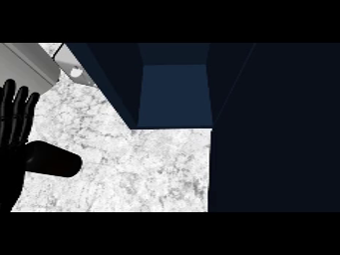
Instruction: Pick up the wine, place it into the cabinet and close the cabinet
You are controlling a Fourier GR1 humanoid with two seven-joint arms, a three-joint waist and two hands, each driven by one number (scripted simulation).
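Fingers straight, released, on left hand at view's left edge, marble counter, dark blue cabinet open, interior visible.

A white marbled counter carries a dark blue cabinet standing open at its far side, with a grey appliance left of the cabinet.
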